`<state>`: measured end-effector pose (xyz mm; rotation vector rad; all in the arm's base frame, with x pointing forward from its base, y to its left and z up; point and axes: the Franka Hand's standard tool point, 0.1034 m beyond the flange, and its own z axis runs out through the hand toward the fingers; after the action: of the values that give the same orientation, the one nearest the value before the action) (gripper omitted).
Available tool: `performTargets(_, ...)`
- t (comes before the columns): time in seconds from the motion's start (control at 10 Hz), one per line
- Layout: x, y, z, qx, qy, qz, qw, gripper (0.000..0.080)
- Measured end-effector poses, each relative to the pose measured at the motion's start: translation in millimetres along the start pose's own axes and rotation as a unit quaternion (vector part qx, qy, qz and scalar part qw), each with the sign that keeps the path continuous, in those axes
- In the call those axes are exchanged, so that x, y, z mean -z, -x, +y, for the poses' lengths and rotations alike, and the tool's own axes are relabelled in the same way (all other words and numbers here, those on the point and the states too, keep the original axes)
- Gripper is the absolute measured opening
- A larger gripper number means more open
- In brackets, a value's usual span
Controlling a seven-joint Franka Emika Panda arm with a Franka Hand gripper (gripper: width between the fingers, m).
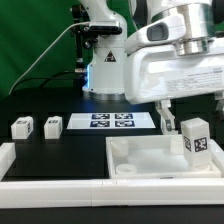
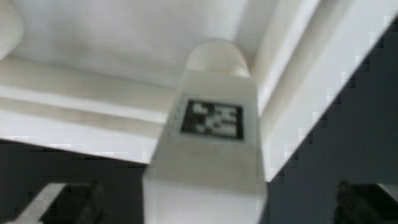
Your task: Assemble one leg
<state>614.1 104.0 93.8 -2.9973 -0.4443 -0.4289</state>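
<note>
- A spare leg [image 1: 20, 127] and a second spare leg [image 1: 52, 125] wait on the table [image 1: 70, 150], well clear of the work.
- The marker board [image 1: 110, 121] lies flat behind.
- The tray piece [image 1: 135, 160] lies sockets-up to receive legs.
- The leg [image 1: 196, 140] stands upright in its corner at the exterior view's right. My jaws are apart, straddling it without touching, probably to grip and twist.

Lit brightly and evenly from overhead. Glares off the white arm [image 1: 172, 58] at the exterior view's right, washing out its edges. Casts only faint, soft shadows on the black surface [image 1: 60, 152]. Blurs heavily in the wrist view, smearing the tag [image 2: 214, 118] on the leg [image 2: 210, 170].
</note>
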Motion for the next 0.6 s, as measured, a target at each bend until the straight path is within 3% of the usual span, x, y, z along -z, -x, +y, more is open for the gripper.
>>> performTargets(0.2,1.7,4.6,-9.7,-0.005,-0.029,-0.112,0.993,0.0649)
performTargets(0.4,1.3,2.8,-10.9,-0.005,-0.043,-0.158,0.986,0.0649)
performTargets(0.6,-1.1,0.6,-7.0,-0.005,-0.041,-0.148,0.988,0.0649)
